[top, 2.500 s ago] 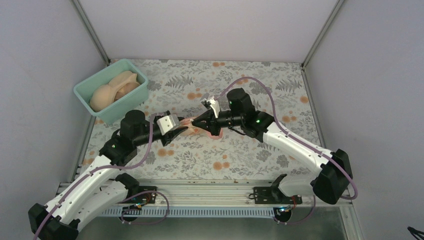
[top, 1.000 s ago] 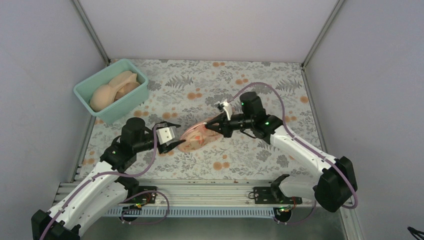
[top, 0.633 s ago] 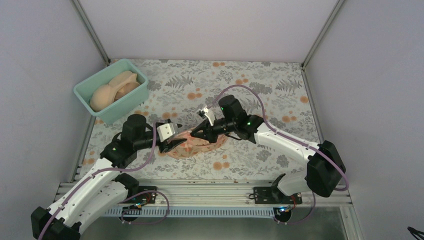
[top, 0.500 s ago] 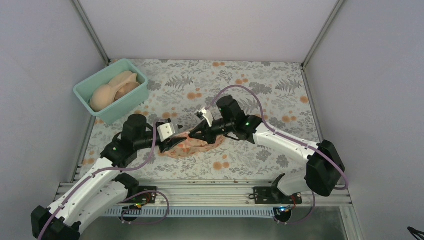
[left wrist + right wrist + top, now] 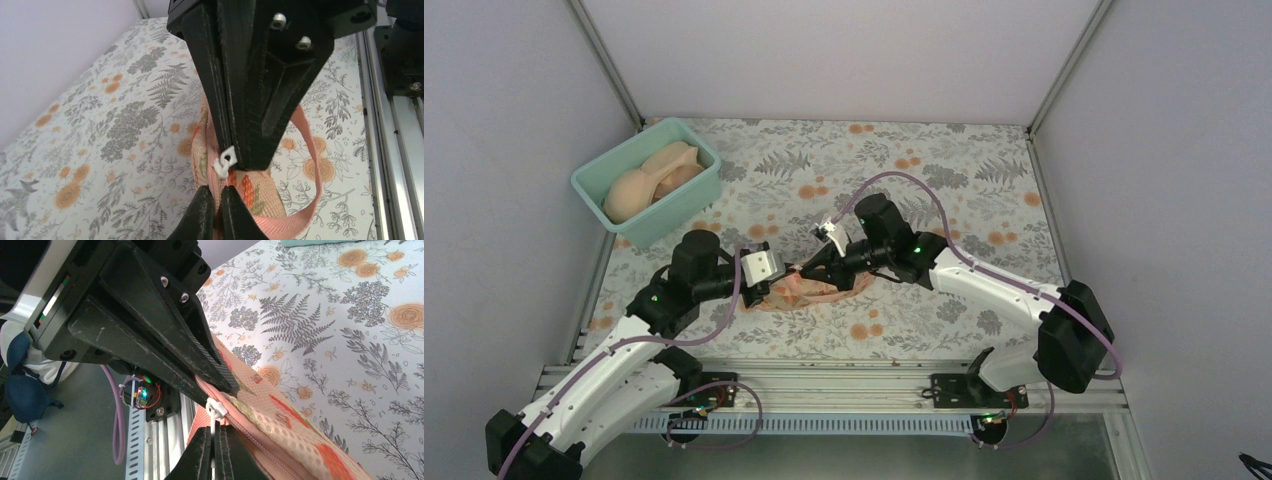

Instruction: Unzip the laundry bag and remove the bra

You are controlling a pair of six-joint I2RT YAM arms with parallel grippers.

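Note:
The laundry bag (image 5: 819, 291), pale pink mesh with orange print, hangs over the floral table between my arms. My left gripper (image 5: 776, 285) is shut on the pink zip trim at the bag's left end (image 5: 217, 192). My right gripper (image 5: 809, 270) meets it tip to tip and is shut on the white zip pull (image 5: 215, 411); its midpoint in the right wrist view (image 5: 215, 431) is just below the slider. The pull also shows in the left wrist view (image 5: 224, 163). A pink strap loop (image 5: 310, 165) hangs off the bag. The bra is hidden.
A teal tub (image 5: 686, 205) holding pale peach bras stands at the back left. The metal rail (image 5: 844, 385) runs along the near table edge. The right arm's purple cable arches over the middle.
My right gripper has moved left along the bag to the left gripper. The left gripper, open a second ago, has shut on the bag's left end. The bag now hangs lower.

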